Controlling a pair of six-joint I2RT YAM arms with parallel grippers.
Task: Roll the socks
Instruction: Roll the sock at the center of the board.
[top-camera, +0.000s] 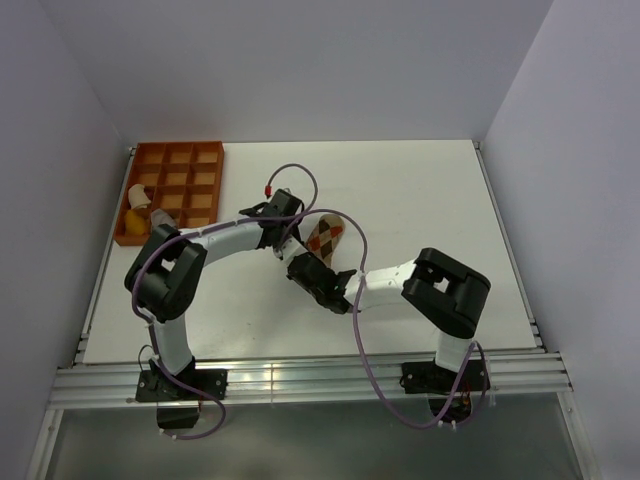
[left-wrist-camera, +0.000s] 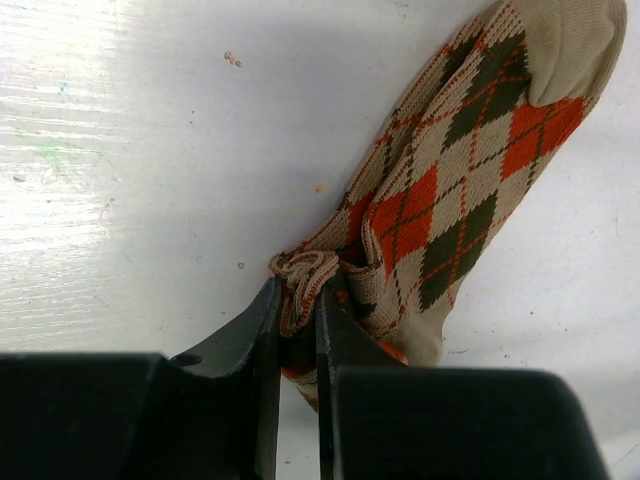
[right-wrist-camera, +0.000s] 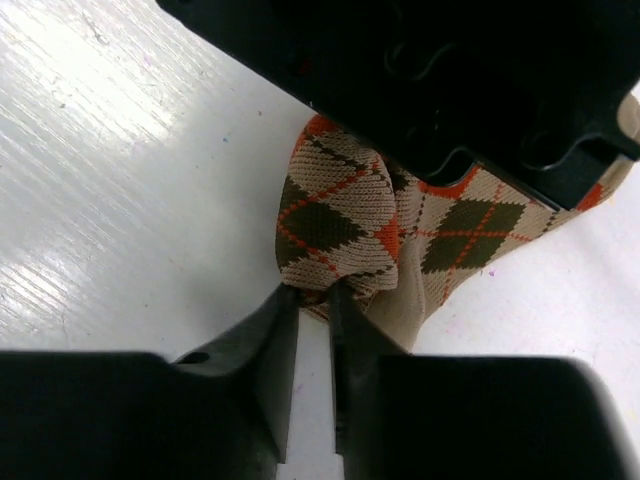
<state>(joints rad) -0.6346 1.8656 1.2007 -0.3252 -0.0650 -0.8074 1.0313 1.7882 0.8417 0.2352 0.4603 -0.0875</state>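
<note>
Argyle sock (left-wrist-camera: 450, 190), tan with orange and brown diamonds, runs crumpled toward the upper right. We see the left gripper (left-wrist-camera: 297, 300) clamped on its cuff. The right gripper (right-wrist-camera: 312, 300), nearly closed, meets its fold, and we cannot tell whether it grips.

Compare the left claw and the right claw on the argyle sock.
The left claw is clamped on the argyle sock's bunched end, fabric filling its gap; the right claw only meets a folded edge at its tips, table showing in its gap, grip unclear. From above, the left claw sits farther from the bases than the right claw. Both are black, narrowly set, at that sock.
</note>
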